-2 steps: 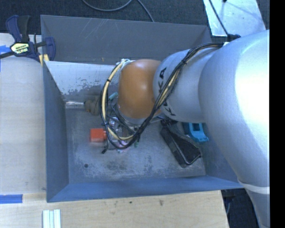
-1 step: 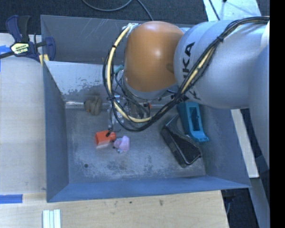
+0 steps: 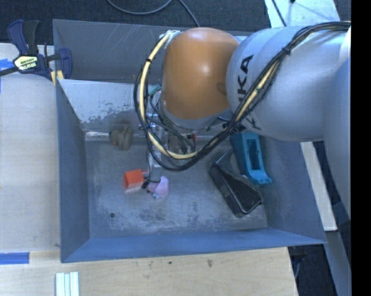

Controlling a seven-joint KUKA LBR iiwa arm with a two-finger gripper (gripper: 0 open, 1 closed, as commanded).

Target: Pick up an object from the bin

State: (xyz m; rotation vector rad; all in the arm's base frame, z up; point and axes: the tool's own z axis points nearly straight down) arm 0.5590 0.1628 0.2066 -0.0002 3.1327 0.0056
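My gripper (image 3: 153, 175) reaches down to the bin floor left of the middle, below the arm's orange cover. Its tip stands between a small orange-red block (image 3: 134, 179) on its left and a pale lilac lump (image 3: 161, 188) on its right, close to both. Whether it touches either I cannot tell. Nothing shows lifted off the floor.
A grey-brown lump (image 3: 120, 137) with a clear tube (image 3: 97, 134) lies by the back left wall. A blue box-shaped part (image 3: 253, 157) and a black flat case (image 3: 235, 191) lie on the right. The arm and its cables hide the back middle of the bin.
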